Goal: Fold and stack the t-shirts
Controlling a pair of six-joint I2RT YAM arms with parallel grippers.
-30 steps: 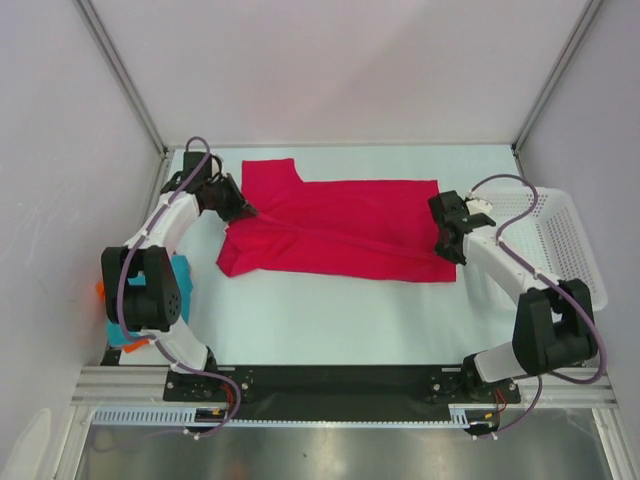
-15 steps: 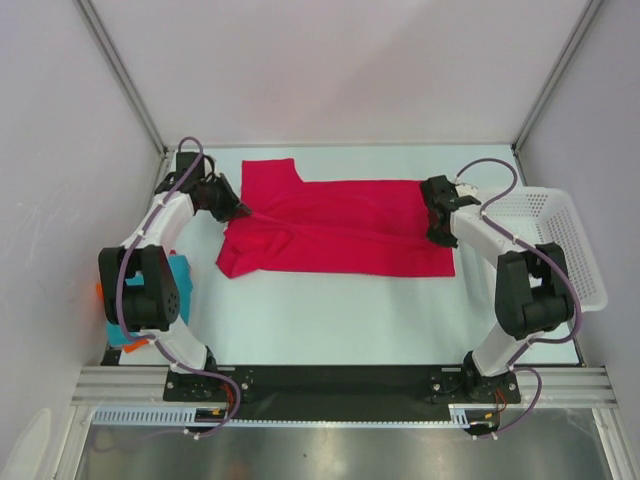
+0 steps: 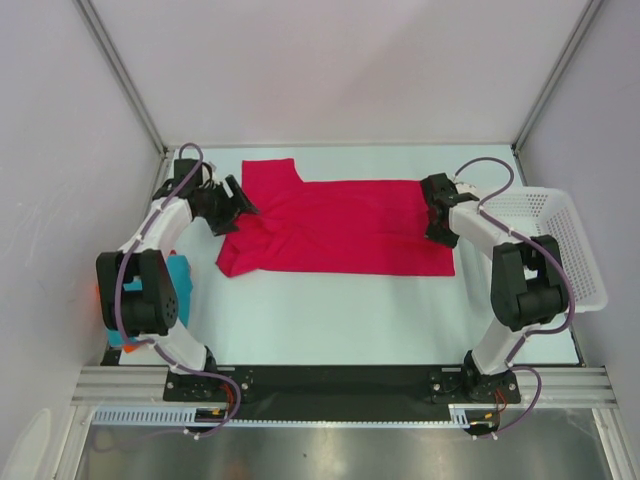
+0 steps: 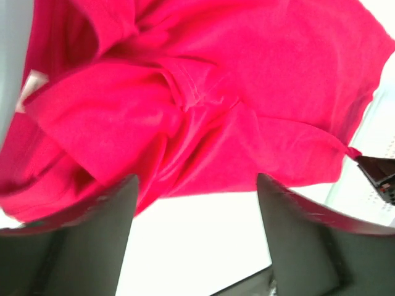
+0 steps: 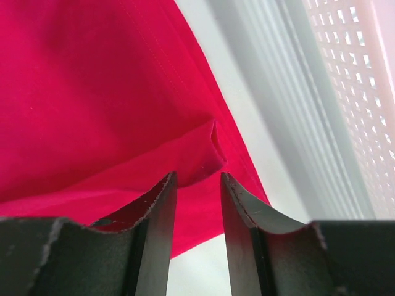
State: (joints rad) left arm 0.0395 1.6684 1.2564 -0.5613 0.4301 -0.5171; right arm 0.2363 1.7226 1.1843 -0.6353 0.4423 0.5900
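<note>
1. On the far half of the table (image 3: 350, 310), the crimson shirt (image 3: 340, 225) lies flat with its long side running left to right. One sleeve sticks out at the far left, and the left end is rumpled.
2. The left gripper (image 3: 238, 200) is at the left end of the shirt. In its wrist view (image 4: 197, 179) the fingers are spread wide and nothing is between them. Creased cloth lies just past the tips.
3. The right gripper (image 3: 442, 225) is at the right end of the shirt. In its wrist view (image 5: 197, 177) the fingers are parted by a narrow gap. A small raised fold of the hem sits just beyond the tips and does not look pinched.
4. The teal shirt (image 3: 182, 272) is at the left edge of the table, mostly hidden behind the left arm. Only a sliver of the orange shirt (image 3: 101, 290) shows beside it, so I cannot tell how they are folded.
5. The basket (image 3: 565, 235) stands at the right. The right arm covers part of it, and the wrist view shows only blurred mesh (image 5: 345, 86).
</note>
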